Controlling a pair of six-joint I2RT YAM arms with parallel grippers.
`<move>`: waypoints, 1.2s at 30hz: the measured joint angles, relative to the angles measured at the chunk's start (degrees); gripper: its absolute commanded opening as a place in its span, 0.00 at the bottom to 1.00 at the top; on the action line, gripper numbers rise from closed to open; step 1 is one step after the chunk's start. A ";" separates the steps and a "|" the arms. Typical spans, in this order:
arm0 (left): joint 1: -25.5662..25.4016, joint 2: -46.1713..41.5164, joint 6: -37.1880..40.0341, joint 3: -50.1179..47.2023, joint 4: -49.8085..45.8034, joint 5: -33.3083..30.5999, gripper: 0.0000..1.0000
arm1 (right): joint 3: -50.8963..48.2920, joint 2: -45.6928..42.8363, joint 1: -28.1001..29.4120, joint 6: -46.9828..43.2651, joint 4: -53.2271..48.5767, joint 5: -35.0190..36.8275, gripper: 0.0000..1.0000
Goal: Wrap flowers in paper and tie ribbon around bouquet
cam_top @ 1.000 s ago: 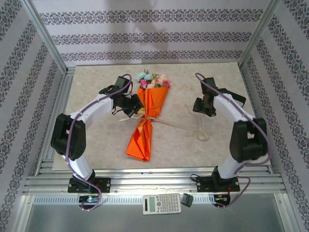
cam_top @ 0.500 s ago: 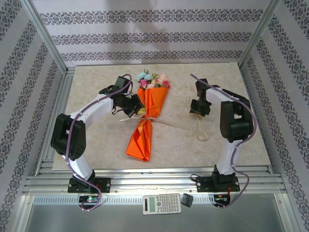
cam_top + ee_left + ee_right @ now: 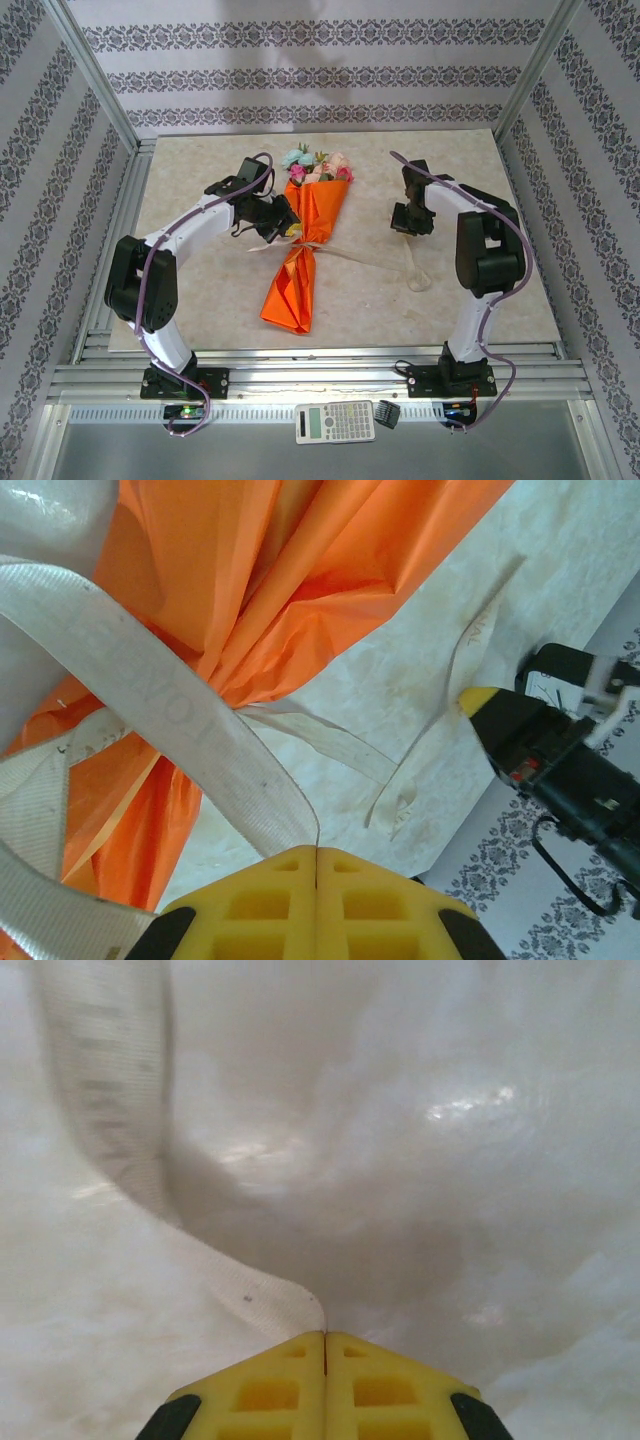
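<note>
The bouquet (image 3: 303, 255) lies in the middle of the table, an orange paper (image 3: 300, 570) cone with the flowers (image 3: 316, 166) at its far, wide end. The beige ribbon (image 3: 170, 702) is wound round the cone's pinched waist. My left gripper (image 3: 316, 855) sits right against that waist on its left side, shut on one end of the ribbon. Off to the right of the bouquet, my right gripper (image 3: 325, 1338) is low over the table and shut on the other end of the ribbon (image 3: 245, 1295). The slack of the ribbon (image 3: 416, 278) trails across the table between them.
The pale stone-pattern tabletop (image 3: 210, 290) has open room left and right of the bouquet. A calculator (image 3: 334, 421) and a small black object (image 3: 388, 413) lie on the ledge in front of the arm bases. Metal frame posts and patterned walls enclose the table.
My right arm has drawn in and shifted slightly left, and its gripper has closed on the ribbon's end. The left arm and bouquet have stayed still.
</note>
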 measured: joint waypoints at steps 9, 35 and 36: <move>-0.94 -5.51 8.07 -6.60 8.00 -4.13 0.00 | 19.21 -3.45 9.57 1.44 2.14 -11.02 0.00; -13.38 -12.94 37.40 -39.04 52.02 -20.79 0.00 | 72.78 35.19 34.12 10.25 0.79 -45.68 0.00; -13.51 -12.94 37.99 -39.04 52.65 -21.14 0.00 | 72.04 35.19 34.58 9.62 0.76 -46.77 0.00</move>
